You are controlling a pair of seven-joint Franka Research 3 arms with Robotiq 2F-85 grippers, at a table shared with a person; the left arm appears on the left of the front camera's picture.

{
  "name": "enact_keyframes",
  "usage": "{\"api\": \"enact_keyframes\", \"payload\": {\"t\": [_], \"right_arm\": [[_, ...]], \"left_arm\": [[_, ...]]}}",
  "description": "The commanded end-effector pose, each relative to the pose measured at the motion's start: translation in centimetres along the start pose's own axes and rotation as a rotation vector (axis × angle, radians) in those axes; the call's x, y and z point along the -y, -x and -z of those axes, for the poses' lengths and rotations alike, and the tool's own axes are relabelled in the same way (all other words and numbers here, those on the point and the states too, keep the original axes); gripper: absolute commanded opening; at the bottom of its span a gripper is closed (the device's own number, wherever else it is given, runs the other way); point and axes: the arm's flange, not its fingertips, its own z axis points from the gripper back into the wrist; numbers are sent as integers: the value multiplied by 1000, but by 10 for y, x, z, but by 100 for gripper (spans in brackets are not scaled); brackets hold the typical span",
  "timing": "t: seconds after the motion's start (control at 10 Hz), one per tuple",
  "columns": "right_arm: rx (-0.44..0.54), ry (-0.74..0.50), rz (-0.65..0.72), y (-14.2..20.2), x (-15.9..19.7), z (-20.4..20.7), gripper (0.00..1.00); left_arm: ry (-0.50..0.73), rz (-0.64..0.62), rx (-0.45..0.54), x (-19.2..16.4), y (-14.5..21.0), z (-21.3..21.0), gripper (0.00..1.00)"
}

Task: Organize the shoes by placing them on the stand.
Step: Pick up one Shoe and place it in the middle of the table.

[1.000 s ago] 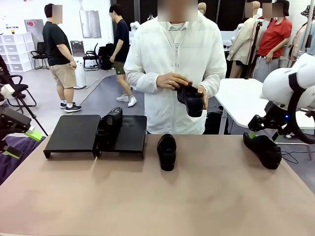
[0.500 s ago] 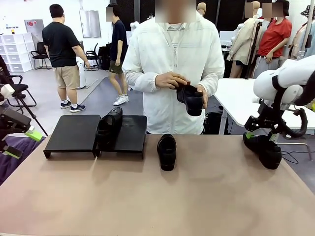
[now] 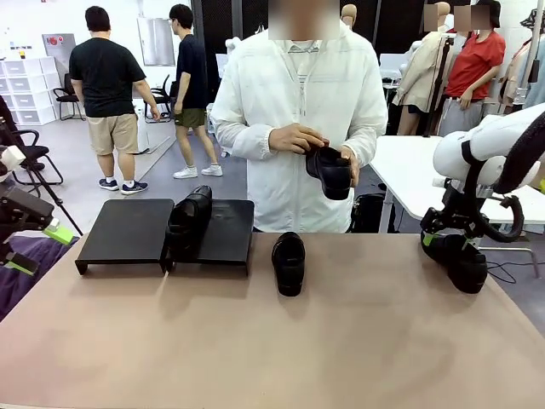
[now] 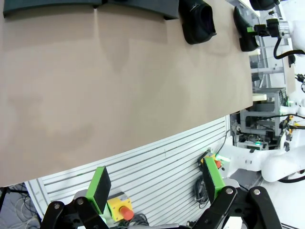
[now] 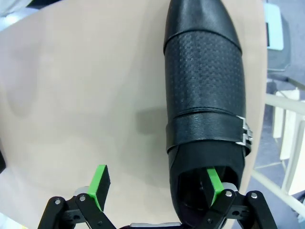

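Note:
Low at the back left of the table stands the black stand (image 3: 128, 230), with one glossy black shoe (image 3: 189, 223) on it near the seam of its two panels. A second shoe (image 3: 289, 262) lies on the table at the middle. The person holds a third shoe (image 3: 330, 172) in both hands at chest height. The fourth shoe (image 3: 456, 260) (image 5: 205, 109) lies at the table's right edge. My right gripper (image 3: 438, 234) (image 5: 156, 183) is open at its heel, one green pad (image 5: 213, 183) inside the shoe's opening, the other outside. My left gripper (image 3: 38, 249) (image 4: 156, 181) hangs open off the table's left edge.
The tan table (image 3: 255, 341) is bare in front of the stand and shoes. A white table (image 3: 417, 170) stands behind at the right. In the left wrist view the slatted table front (image 4: 157, 162) and a red stop button (image 4: 125, 212) lie below.
My right arm has swung in and lowered its gripper onto the heel of the right-hand shoe. The person, the other shoes and my left gripper stay put.

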Motion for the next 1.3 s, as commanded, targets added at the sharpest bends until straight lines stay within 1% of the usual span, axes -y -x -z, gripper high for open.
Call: {"api": "enact_keyframes", "payload": {"t": [0.0, 0.2, 0.3, 0.4, 0.5, 1.2], "right_arm": [[-36, -13, 20, -8, -2, 8, 100], [-45, -20, 21, -10, -2, 13, 100], [-52, -24, 15, -9, -2, 12, 40], [-50, -27, 6, -9, -3, 12, 0], [-48, -2, 25, -11, -3, 13, 0], [-22, -32, 28, -5, 9, 6, 0]], "left_arm": [[7, 9, -6, -3, 0, -2, 100], [7, 9, -6, -3, 0, -2, 100], [7, 9, -6, -3, 0, -2, 100], [7, 9, -6, -3, 0, -2, 100], [7, 9, -6, -3, 0, -2, 100], [7, 9, -6, -3, 0, -2, 100]]}}
